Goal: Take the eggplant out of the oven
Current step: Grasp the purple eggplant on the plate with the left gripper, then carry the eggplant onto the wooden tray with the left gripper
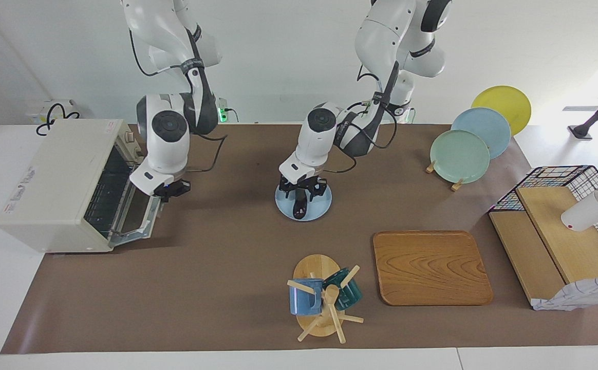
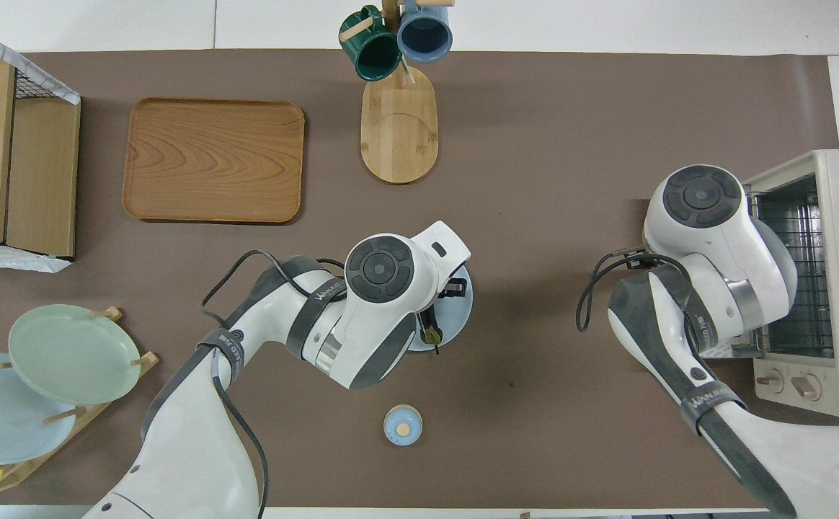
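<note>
Oven (image 1: 60, 185) sits at the right arm's end of the table, door (image 1: 137, 218) dropped open, wire rack (image 2: 798, 267) visible inside. Right gripper (image 1: 173, 189) hangs just above the open door in front of the oven; cannot tell whether its fingers are parted or closed, nothing seen in them. Eggplant (image 1: 299, 205) lies on a light blue plate (image 1: 319, 205) mid-table, well apart from the oven; green stem cap points toward the robots in the overhead view. Left gripper (image 1: 301, 191) is low over that plate, fingers straddling the eggplant; whether they pinch it or stand clear cannot be told. Wooden tray (image 1: 431, 267) and mug tree (image 1: 322, 303) with a blue mug (image 1: 305, 296) and a green mug (image 1: 348, 293) lie farther from the robots. Plate rack (image 1: 461, 154) with green, blue and yellow plates stands toward the left arm's end.
</note>
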